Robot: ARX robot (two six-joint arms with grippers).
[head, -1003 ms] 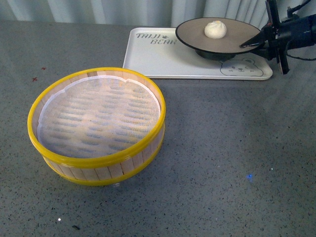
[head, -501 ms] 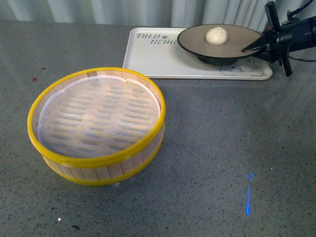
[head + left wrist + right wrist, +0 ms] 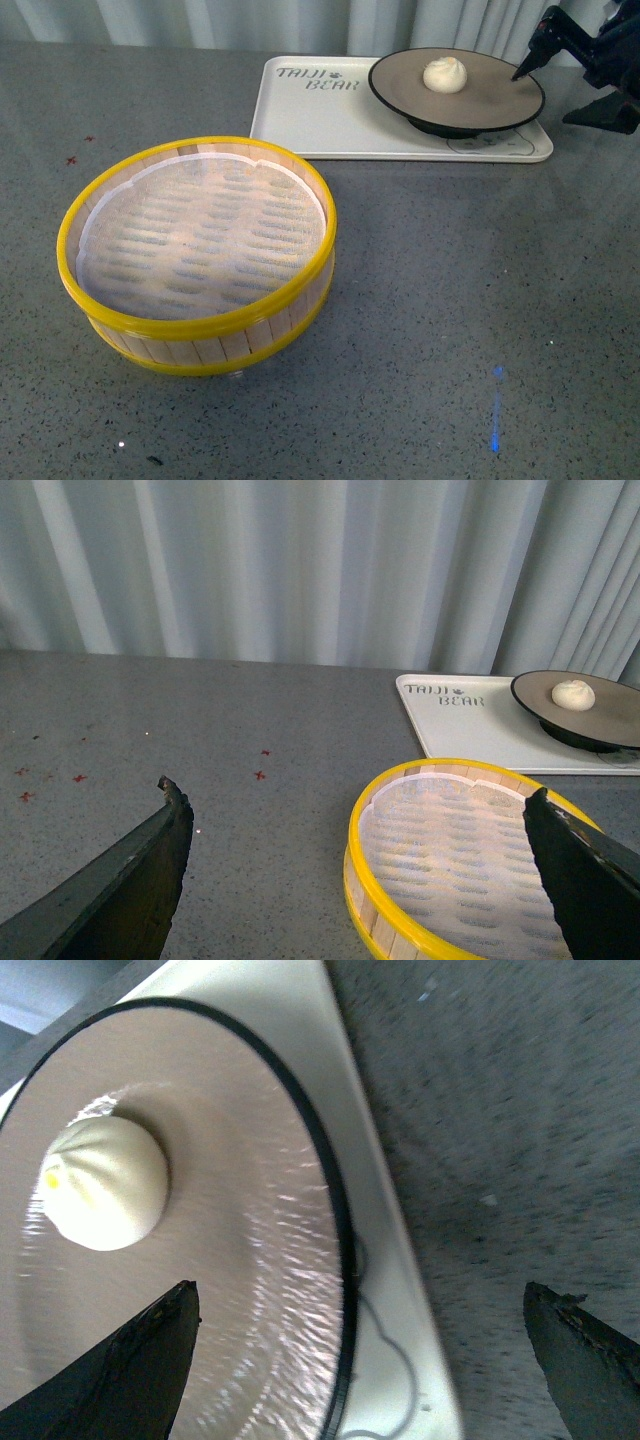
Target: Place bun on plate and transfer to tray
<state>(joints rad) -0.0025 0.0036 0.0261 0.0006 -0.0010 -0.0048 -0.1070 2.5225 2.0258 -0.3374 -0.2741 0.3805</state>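
The bun [image 3: 445, 74] sits on the grey-brown plate [image 3: 490, 100], which rests on the right end of the cream tray [image 3: 310, 115] at the back of the table. My right gripper [image 3: 540, 99] is open beside the plate's right rim, apart from it. In the right wrist view the open gripper [image 3: 360, 1287] straddles the plate's black rim, with the bun [image 3: 105, 1195], plate [image 3: 250, 1210] and tray [image 3: 390, 1290] below. My left gripper [image 3: 352, 786] is open and empty, out of the front view. Its camera sees the bun [image 3: 573, 693], plate [image 3: 610, 715] and tray [image 3: 480, 735] far off.
A yellow-rimmed bamboo steamer basket [image 3: 195, 330] lined with white cloth stands at the front left and holds nothing; it also shows in the left wrist view [image 3: 370, 920]. Grey speckled table all round; a curtain hangs behind.
The right gripper has opened and let go of the plate's rim, then drawn back to the right. The plate with the bun has settled onto the tray, a little further right.
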